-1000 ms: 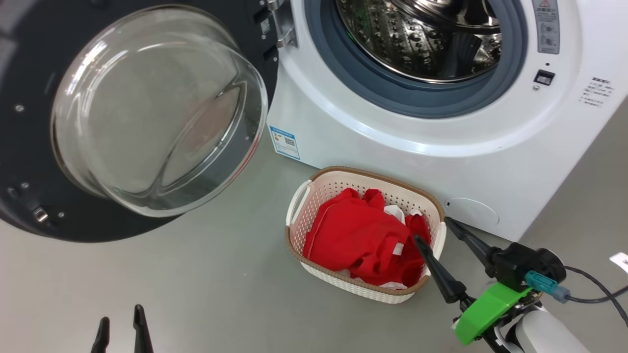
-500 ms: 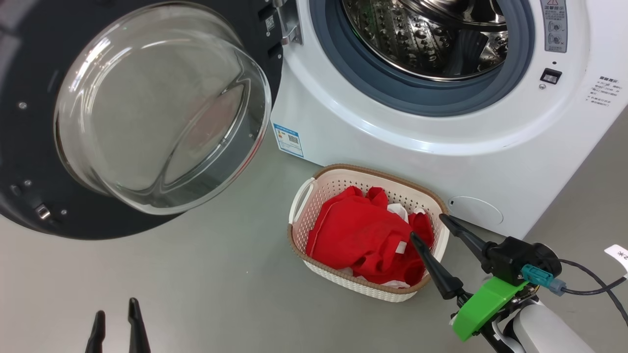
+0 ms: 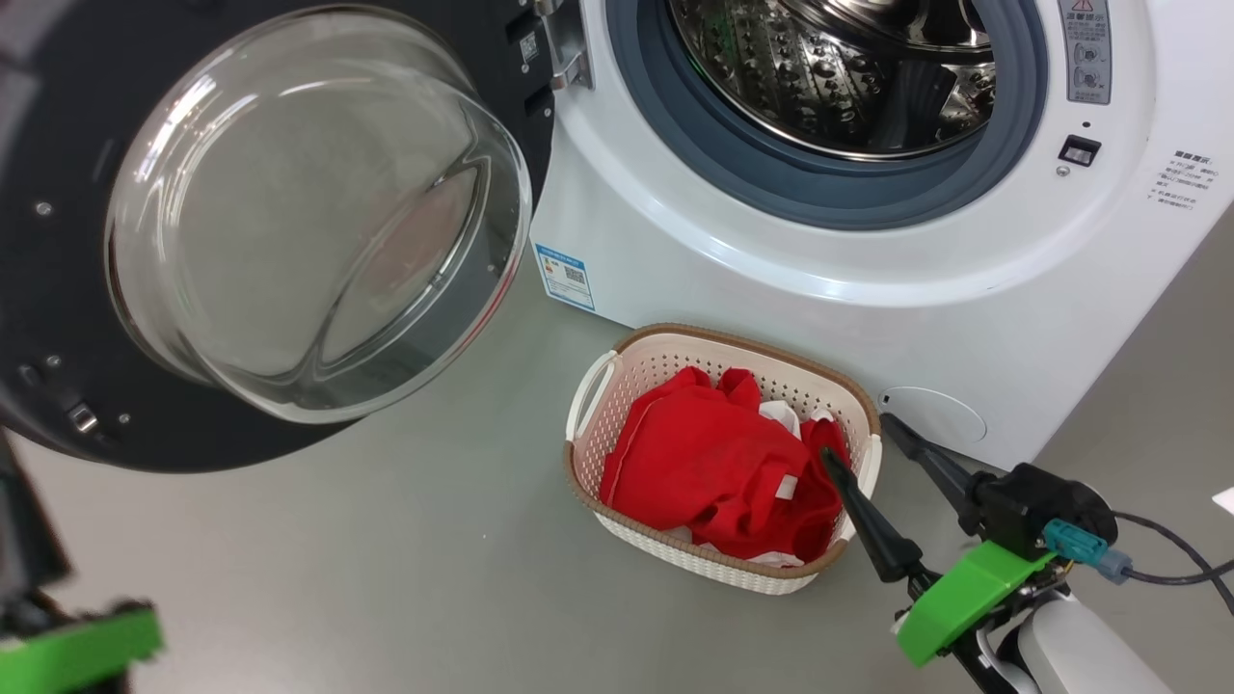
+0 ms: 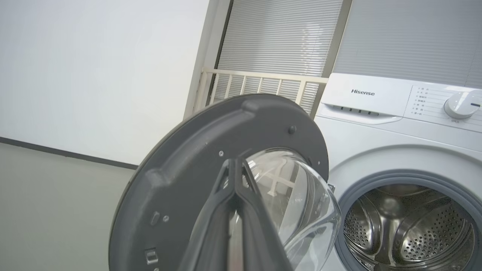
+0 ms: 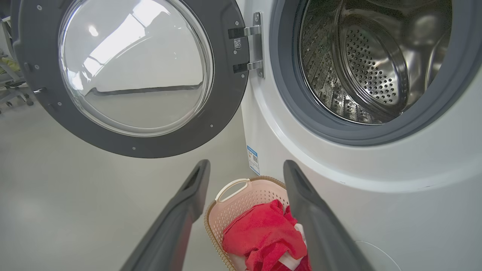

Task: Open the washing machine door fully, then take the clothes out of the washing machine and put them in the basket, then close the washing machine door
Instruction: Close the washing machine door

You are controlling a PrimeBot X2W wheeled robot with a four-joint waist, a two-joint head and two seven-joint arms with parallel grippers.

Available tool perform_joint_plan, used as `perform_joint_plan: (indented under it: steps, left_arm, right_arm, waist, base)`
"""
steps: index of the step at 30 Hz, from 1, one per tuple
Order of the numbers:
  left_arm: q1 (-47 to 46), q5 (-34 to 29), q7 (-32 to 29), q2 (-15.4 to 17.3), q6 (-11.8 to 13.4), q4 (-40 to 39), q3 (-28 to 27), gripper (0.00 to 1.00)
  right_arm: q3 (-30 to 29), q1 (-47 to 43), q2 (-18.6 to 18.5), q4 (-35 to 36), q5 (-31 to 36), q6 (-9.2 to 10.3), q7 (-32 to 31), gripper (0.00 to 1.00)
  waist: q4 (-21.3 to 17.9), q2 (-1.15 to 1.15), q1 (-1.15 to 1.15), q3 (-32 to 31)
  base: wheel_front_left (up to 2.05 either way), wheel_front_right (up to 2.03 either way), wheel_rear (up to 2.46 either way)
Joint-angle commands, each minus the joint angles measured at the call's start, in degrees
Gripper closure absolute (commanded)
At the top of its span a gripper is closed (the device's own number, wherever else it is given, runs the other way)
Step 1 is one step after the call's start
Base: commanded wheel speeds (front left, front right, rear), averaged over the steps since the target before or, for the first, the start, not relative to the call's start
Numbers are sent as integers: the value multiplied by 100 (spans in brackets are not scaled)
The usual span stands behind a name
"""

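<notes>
Clothes (image 3: 709, 472) lay in basket (image 3: 627, 405), front of washing machine (image 3: 733, 280); drum (image 3: 839, 67) bare. Door (image 3: 58, 386) stood wide, machine's left. Left fingers (image 4: 220, 210) were together, right fingers (image 3: 868, 525) apart. Looked like closing step: next, push door shut.

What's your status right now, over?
Left gripper shut, empty, facing the washing machine door. Right gripper open at the basket edge. Red clothes in basket, door wide open. Door's swing looks clear.
</notes>
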State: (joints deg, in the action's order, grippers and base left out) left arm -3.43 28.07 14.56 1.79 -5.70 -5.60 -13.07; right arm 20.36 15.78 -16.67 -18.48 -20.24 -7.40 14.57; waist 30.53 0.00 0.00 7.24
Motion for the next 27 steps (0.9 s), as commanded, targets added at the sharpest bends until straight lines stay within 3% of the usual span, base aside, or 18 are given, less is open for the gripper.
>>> perform_joint_plan:
  steps: [1, 4, 7, 14, 20, 27]
  left_arm:
    - [-277, -43, 44, 130, -59, -209, -277, 100]
    - [-846, 114, 44, 350, -147, -338, -659, 100]
    - [-1463, 312, 44, 837, -172, -89, -867, 100]
    - [-2853, 1670, -34, 1996, -177, 1576, -872, 100]
    - [-3834, 2818, -689, 2771, -178, 3390, -748, 100]
    - [-4645, 3664, -2169, 3189, -178, 5063, -472, 100]
  right_arm:
    - [68, -105, 10, 141, 43, -9, 43, 0]
    - [2, -175, 32, 167, 69, -9, 43, 0]
    - [-61, -227, 52, 197, 96, -9, 43, 0]
    - [-234, -339, 95, 259, 156, -9, 43, 0]
    - [-255, -365, 103, 302, 200, -9, 43, 0]
    - [-205, -263, 43, 309, 214, -9, 43, 0]
  waist:
    - [-2, 0, 0, 3]
    - [-8, 0, 0, 16]
    - [-20, 0, 0, 29]
    - [-42, 0, 0, 61]
    - [-132, 0, 0, 178]
    - [-229, 0, 0, 354]
  base:
    - [0, 0, 0]
    - [0, 0, 0]
    - [0, 0, 0]
    - [0, 0, 0]
    - [0, 0, 0]
    - [0, 0, 0]
